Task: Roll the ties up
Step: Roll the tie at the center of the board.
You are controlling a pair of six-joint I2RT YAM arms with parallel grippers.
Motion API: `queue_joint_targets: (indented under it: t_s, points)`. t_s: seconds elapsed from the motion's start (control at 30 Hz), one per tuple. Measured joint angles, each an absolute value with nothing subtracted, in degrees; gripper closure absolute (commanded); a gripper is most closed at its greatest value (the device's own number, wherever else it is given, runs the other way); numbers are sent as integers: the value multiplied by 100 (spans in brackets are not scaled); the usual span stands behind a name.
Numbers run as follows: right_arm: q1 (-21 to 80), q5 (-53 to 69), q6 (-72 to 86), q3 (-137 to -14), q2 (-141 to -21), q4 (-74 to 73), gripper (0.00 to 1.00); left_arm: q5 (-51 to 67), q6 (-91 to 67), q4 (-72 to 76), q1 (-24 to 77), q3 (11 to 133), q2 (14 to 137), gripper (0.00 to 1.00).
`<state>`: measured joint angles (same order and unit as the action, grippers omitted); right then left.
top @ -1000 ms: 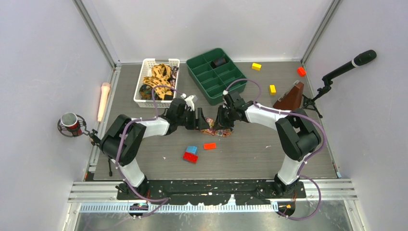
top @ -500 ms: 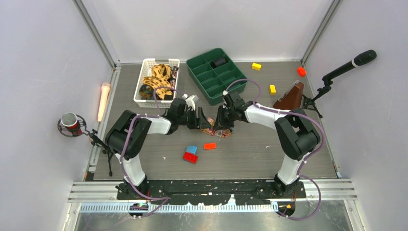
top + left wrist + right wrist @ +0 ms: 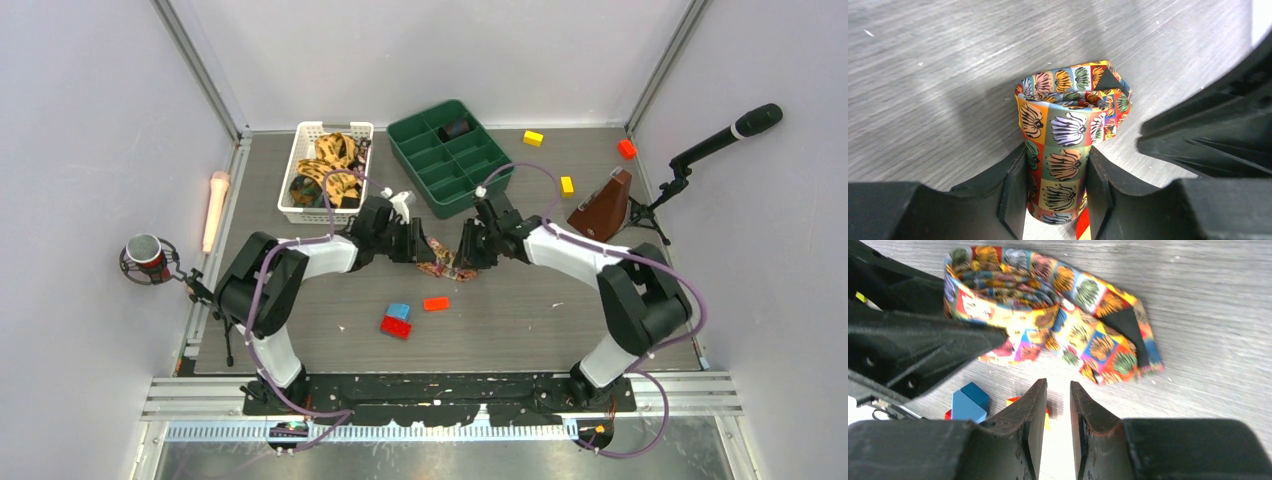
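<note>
A colourful patchwork tie [image 3: 441, 263] lies partly rolled on the grey table between my two grippers. My left gripper [image 3: 418, 247] is shut on the rolled part, which stands upright between its fingers in the left wrist view [image 3: 1068, 150]. The loose tail with its black lining lies flat on the table [image 3: 1108, 340]. My right gripper [image 3: 463, 252] sits just right of the tie with its jaws a narrow gap apart and nothing between them [image 3: 1058, 387]. More ties [image 3: 330, 165], orange and dark, lie heaped in the white basket [image 3: 297, 212].
A green divided tray [image 3: 490, 175] stands behind the grippers, with a dark roll [image 3: 457, 129] in one compartment. Blue [image 3: 398, 311], red [image 3: 395, 327] and orange [image 3: 436, 303] blocks lie in front. Yellow blocks [image 3: 567, 185], a brown wedge [image 3: 603, 205] and a microphone [image 3: 725, 135] are at the right.
My right gripper has moved slightly to the right and opened a little. My left gripper has shifted slightly back and right with the roll still in it.
</note>
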<state>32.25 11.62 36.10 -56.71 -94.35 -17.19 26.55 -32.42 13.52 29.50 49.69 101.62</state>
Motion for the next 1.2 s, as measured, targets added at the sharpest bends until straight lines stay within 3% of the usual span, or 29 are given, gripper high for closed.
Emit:
queue_joint_targets:
  t_s: [0.3, 0.67, 1.2]
  points:
    - [3135, 587, 3614, -5133, -8309, -1916, 69, 1216, -2641, -58, 3205, 5719, 10036, 62]
    - [3098, 309, 3618, -4851, -8034, -2110, 69, -329, -2477, -895, 3573, 6331, 10090, 63]
    - [3087, 255, 3660, -4582, -7518, -2250, 69, -2825, -2191, -2314, 4486, 8287, 11430, 63]
